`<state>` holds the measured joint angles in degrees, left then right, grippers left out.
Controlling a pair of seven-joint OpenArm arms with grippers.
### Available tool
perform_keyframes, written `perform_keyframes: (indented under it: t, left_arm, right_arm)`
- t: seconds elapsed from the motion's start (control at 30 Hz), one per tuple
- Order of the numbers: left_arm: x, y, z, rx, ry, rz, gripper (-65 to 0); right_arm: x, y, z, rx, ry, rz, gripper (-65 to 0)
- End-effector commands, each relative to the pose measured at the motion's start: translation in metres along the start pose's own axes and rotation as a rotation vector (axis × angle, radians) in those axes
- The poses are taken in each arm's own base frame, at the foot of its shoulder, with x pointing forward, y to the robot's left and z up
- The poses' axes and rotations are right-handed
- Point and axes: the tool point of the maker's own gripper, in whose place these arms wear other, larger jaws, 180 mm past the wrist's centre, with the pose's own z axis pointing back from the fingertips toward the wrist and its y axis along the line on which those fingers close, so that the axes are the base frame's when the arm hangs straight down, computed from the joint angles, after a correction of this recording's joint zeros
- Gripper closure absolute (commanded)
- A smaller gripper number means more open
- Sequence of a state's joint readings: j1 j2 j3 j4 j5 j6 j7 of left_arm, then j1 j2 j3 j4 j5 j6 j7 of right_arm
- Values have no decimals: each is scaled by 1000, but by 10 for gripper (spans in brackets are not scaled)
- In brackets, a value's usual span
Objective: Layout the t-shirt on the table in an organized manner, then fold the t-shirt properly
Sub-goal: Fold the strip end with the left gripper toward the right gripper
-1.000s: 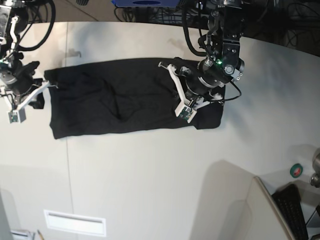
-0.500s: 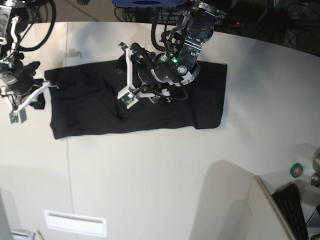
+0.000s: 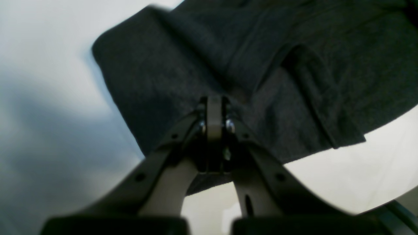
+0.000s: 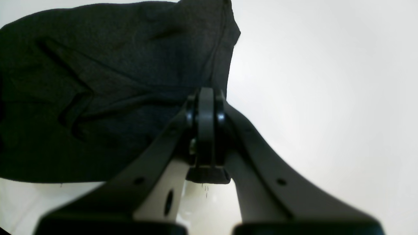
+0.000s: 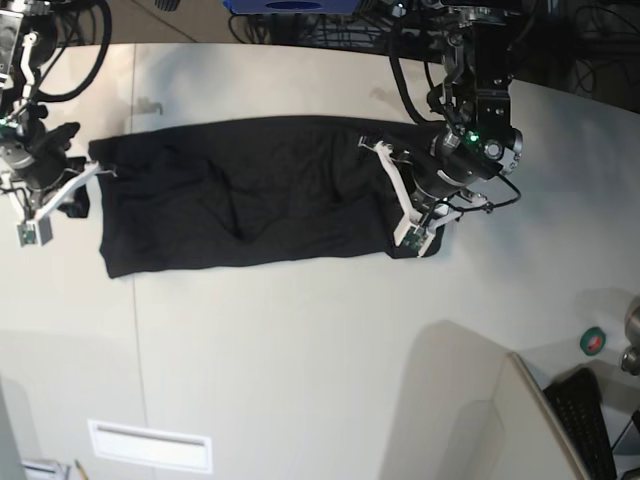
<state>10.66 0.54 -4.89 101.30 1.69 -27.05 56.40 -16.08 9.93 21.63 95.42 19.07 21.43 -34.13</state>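
The black t-shirt [image 5: 250,200] lies spread lengthwise on the off-white table [image 5: 300,350], with creases near its middle. My left gripper [image 5: 396,197] is over the shirt's right end, jaws shut. In the left wrist view its tips [image 3: 214,101] are empty above the t-shirt [image 3: 156,81], with bare table [image 3: 359,169] beyond the hem. My right gripper [image 5: 66,198] is at the shirt's left end. In the right wrist view that gripper [image 4: 205,98] is shut and empty above the cloth's edge [image 4: 81,81], a corner of the shirt lies on the table below the tips, and bare table [image 4: 326,98] lies to the right.
A small white rectangular plate [image 5: 150,445] sits near the front left. A thin dark seam [image 5: 135,350] runs across the tabletop. At the lower right are a grey panel [image 5: 480,420], a keyboard [image 5: 585,420] and a green tape roll [image 5: 592,341]. Cables line the far edge.
My left arm has swung from the shirt's middle back to its right end, and its jaws have closed there. The right arm and the shirt's left end have not moved.
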Motion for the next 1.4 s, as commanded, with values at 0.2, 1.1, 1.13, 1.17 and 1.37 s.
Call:
perform_keyframes:
  t: [0.2,1.1,1.13,1.17,1.37]
  left_arm:
    - [-2,-2,-17,-30,21,22,0]
    - [-40,106,4,109,-121,318,0]
    - [-51,113,11,111,-149,342,0]
    - [-61,117,16,109,-176,362,0]
    - [-102,128,21,129,-234,433,0]
  right_arm:
    - [16,-2,3,-3,-52,3,0]
    - [1,10,-8,35,49,-78,-282]
    - [3,12,-10,60,42,-70,-333]
    - [6,14,-13,93,30,-54,-363]
    - [6,-12,-38,150,82,-118,-374]
